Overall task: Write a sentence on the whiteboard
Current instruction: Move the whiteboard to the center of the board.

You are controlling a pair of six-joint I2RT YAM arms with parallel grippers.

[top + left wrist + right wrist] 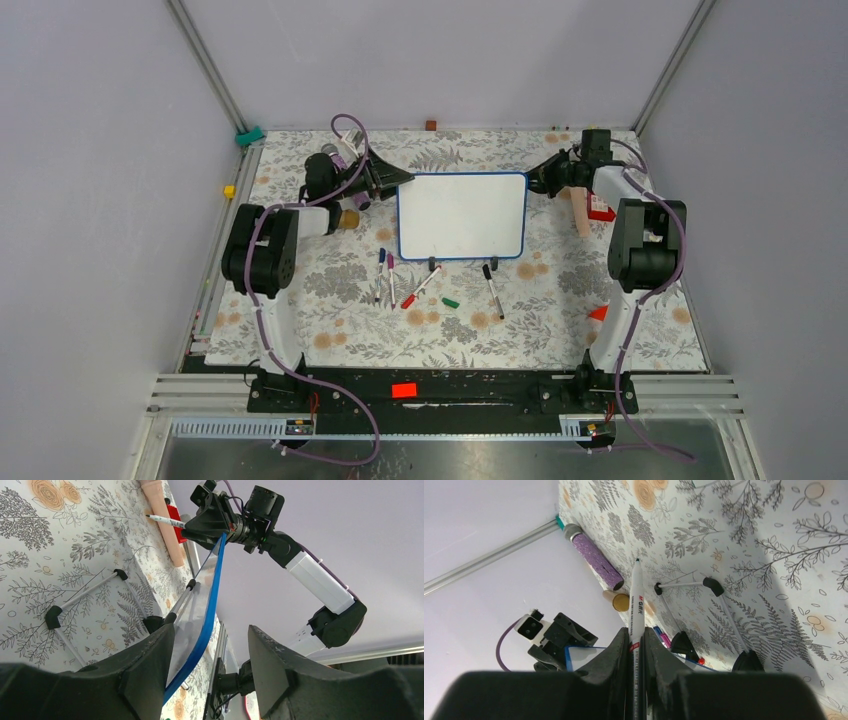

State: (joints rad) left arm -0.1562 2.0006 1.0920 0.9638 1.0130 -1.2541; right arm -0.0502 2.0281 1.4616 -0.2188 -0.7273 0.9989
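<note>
The small white board with a thin blue frame point(462, 215) stands tilted on its black feet in the middle of the flowery table point(570, 310). The left claw point(404, 178) is at the board's far left corner. Its two fingers are apart, with the blue edge between them. The right claw point(636, 639) is by the far right corner, squeezed tight on a white marker pen point(637, 597).
</note>
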